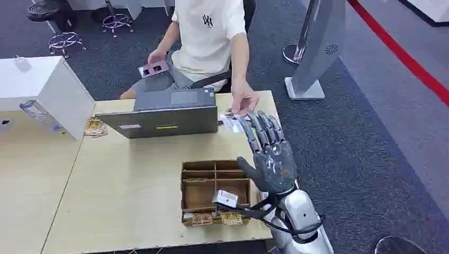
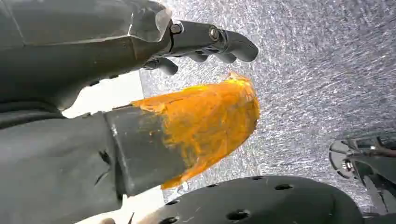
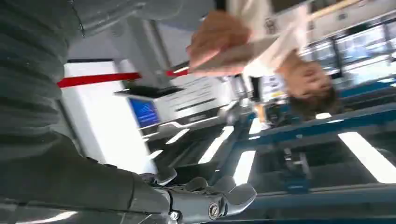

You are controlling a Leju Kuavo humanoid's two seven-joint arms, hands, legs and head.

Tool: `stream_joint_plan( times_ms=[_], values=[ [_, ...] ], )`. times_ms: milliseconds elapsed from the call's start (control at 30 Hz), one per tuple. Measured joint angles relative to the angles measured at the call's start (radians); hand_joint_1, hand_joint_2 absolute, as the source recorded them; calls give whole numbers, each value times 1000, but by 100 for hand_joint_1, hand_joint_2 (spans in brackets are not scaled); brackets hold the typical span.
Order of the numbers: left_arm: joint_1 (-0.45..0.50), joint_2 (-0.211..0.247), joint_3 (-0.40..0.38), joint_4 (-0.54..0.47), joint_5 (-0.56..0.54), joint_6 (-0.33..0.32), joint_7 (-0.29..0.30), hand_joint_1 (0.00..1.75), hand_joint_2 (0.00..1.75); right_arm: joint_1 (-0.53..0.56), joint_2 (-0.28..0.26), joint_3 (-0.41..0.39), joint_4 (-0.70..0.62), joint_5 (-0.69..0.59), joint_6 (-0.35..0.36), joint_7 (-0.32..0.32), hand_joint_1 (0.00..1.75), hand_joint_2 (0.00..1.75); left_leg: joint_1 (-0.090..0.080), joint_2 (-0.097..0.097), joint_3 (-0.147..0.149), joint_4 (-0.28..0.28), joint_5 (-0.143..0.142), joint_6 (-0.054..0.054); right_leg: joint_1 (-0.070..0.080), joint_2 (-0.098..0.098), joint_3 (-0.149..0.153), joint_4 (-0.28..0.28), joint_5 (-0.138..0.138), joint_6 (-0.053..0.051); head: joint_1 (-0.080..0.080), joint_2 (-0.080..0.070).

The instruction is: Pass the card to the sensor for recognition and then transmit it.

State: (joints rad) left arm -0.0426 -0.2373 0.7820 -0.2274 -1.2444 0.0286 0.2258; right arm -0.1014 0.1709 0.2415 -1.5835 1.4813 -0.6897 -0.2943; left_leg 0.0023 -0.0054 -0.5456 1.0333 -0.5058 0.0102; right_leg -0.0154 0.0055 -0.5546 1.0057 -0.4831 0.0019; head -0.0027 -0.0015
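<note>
— So where is the card (image 1: 231, 120) at this point?

— Over at the far edge of the wooden table (image 1: 127, 190), right under the seated person's hand (image 1: 242, 100). The right wrist view shows that same hand pinching a pale flat card, so I judge the handover is only starting.

— Is the robot holding any part of it?

— Not that I can see. Its right hand (image 1: 269, 153) is raised upright just beside the card, palm flat, fingers straight and close together, with nothing between them. The fingertips sit close to the card; touching or just apart, I cannot tell.

— And the sensor step?

— Nothing here proves it. My guess is that the grey device (image 1: 168, 115) on the table, which looks like a laptop, belongs to the recognition part, but the pictures don't show a reading. With the card at the person's fingers, the robot has still to grasp it and pass it on.

— The other hand?

— The left hand (image 2: 205, 44) hangs over the grey carpet (image 2: 317, 70), its dark fingers held out open, nothing in them.

— Anything else nearby?

— A cardboard divider box (image 1: 214, 190) sits near the robot's side of the table, and the person's other hand holds a phone (image 1: 154, 69).
</note>
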Motion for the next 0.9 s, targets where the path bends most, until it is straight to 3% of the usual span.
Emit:
stream_joint_plan(
  times_ms=[167, 267, 300, 333, 900],
  values=[
    [1, 5, -1, 0, -12, -8, 0, 0, 0, -81, -29, 8, 52, 61, 0, 171, 0, 175, 0, 0, 0, 0, 1, 0, 0, 0, 0, 0, 0, 0, 0, 0],
    [0, 6, -2, 0, -15, -9, 0, 0, 0, -113, -46, 26, 71, 67, 0, 210, 7, 175, 0, 0, 0, 0, 1, 0, 0, 0, 0, 0, 0, 0, 0, 0],
    [0, 7, -2, 0, -16, -9, 0, 0, 0, -119, -50, 31, 75, 69, 0, 220, 49, 175, 0, -1, 0, 0, 1, 0, 0, 0, 0, 0, 0, 0, 0, 0],
    [1, 7, -2, 0, -16, -9, 0, 0, 0, -125, -55, 38, 81, 69, 0, 224, 175, 175, 0, -1, 0, 0, 1, 0, 0, 0, 0, 0, 0, 0, 0, 0],
    [1, 11, -2, 0, -17, -10, -2, 0, 0, -113, -105, 64, 103, 58, -1, 271, 175, 175, 0, -1, 0, 0, 1, 0, 0, 0, -1, 0, 0, 0, 0, 0]
  ],
)
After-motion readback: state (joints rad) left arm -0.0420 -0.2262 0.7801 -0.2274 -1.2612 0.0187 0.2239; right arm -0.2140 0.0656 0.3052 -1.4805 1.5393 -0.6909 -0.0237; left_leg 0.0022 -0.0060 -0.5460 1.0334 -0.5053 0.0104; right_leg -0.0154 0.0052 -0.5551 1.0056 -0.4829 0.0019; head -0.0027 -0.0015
